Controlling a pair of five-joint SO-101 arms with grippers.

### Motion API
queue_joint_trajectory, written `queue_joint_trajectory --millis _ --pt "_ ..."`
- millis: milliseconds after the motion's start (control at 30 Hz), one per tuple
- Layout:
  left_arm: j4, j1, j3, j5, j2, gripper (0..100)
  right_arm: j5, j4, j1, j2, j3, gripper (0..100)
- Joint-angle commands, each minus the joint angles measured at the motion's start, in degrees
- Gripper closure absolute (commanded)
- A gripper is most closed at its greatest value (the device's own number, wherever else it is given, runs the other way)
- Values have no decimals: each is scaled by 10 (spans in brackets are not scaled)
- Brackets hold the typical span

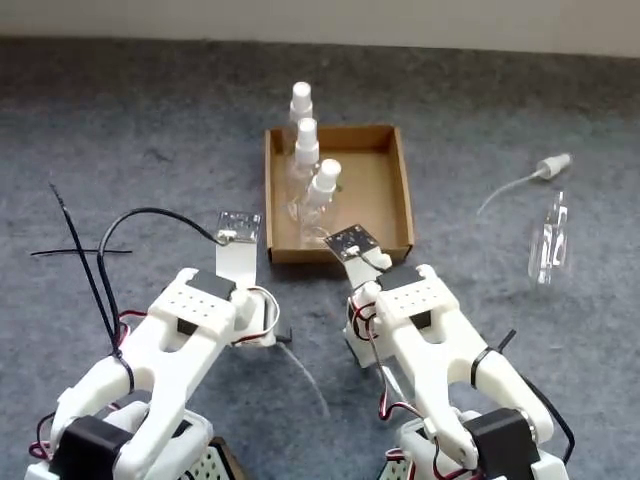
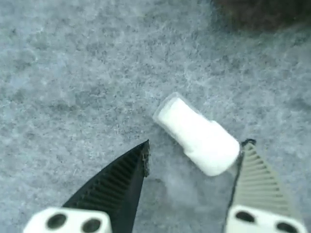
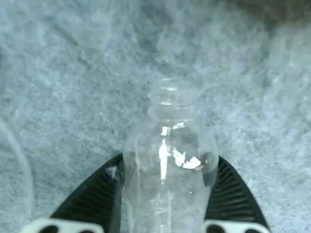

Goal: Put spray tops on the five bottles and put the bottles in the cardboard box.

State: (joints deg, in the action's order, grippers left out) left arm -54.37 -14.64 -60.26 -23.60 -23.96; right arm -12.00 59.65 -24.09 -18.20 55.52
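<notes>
While my right gripper [image 3: 168,162] is squeezing the open bottle [image 3: 167,121], my left gripper [image 2: 197,144] is hanging wide apart around the spray top [image 2: 194,133] lying on the carpet [image 2: 73,73]; I am aiming to pinch its middle.

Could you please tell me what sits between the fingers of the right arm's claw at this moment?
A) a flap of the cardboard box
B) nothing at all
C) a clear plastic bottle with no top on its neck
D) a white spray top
C: in the right wrist view the right claw has a black finger pressed against each side of the clear plastic bottle, whose threaded neck is bare.
</notes>
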Motion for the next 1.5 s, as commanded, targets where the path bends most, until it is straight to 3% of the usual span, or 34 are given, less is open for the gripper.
queue_joint_trajectory --millis 0,167,267,367,533,633,700,800,967,1167,1333,1467 --pt "34 -3 -1 -1 -18 853 6 -3 5 -9 6 865" --pt "22 21 1 4 -20 928 5 -3 5 -9 4 865" --pt "18 58 26 71 -20 995 5 -3 5 -9 3 865" --pt "18 110 58 110 -20 995 4 -3 5 -9 2 874" --pt "19 176 88 153 -17 996 3 -3 2 -9 2 968" --pt "22 213 90 223 -15 995 3 -3 1 -9 1 995" --pt "26 225 90 309 -15 994 3 -6 0 -9 -6 995" --pt "13 236 87 433 -15 918 6 -2 5 -9 -29 995" --pt "-38 242 118 496 -14 748 7 -2 5 -9 -43 995" --pt "-123 249 244 513 -14 736 7 -7 6 -10 -68 995" --pt "-63 238 271 469 39 816 8 -8 5 -16 -102 995" --pt "-20 233 274 469 135 845 18 -62 0 -103 -92 995"
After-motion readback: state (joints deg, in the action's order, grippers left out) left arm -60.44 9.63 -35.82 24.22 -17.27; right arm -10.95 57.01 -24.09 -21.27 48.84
